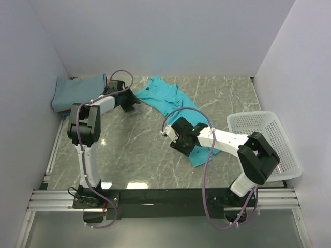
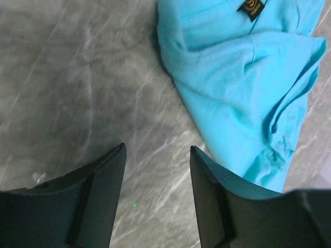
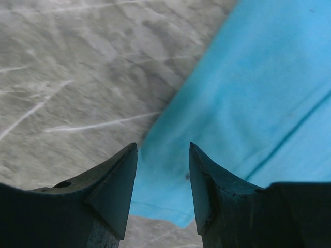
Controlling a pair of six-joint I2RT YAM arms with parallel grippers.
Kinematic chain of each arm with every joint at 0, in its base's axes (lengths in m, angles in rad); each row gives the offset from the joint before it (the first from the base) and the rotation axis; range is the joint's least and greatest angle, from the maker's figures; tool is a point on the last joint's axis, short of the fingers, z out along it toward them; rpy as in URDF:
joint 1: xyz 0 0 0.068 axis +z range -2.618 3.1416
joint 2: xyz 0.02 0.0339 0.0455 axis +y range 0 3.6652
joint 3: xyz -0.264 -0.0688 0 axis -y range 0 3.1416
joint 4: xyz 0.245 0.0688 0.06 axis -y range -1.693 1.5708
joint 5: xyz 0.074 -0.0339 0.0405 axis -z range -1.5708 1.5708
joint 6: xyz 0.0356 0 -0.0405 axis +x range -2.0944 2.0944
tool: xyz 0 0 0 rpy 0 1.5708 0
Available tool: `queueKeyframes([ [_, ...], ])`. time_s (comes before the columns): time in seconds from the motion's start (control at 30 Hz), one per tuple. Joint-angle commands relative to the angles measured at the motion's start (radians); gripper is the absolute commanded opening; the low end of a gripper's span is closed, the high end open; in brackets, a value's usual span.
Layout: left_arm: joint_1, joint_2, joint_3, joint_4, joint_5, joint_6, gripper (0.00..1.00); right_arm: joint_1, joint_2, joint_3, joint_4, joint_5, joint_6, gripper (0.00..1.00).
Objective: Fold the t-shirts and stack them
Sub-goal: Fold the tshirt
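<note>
My left fingers hung spread and empty over bare tabletop beside the collar end of the crumpled turquoise t-shirt, my right fingers likewise spread above its near hem, seemingly poised to stretch it flat.

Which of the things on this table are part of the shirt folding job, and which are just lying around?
Part of the job:
- turquoise t-shirt, lying unfolded mid-table
- folded grey-blue t-shirt, far left corner

Just lying about:
- white mesh basket, at the right edge
</note>
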Motion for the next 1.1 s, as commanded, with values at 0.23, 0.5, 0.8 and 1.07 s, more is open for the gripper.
queueKeyframes([
  [0.23,0.0,0.161,0.193,-0.096,-0.044,-0.01,0.51,0.039,0.063,0.012,0.031,0.057,0.103,0.5],
  [0.5,-0.001,0.248,0.332,-0.152,-0.055,0.008,0.34,0.039,0.135,0.013,-0.001,0.045,0.109,0.24],
  [0.8,0.006,0.348,0.524,-0.252,-0.119,0.054,0.24,0.146,0.072,0.023,-0.067,-0.185,0.028,0.01],
  [1.07,0.039,0.308,0.517,-0.232,-0.1,0.117,0.24,0.338,0.173,0.231,-0.117,-0.305,0.012,0.01],
])
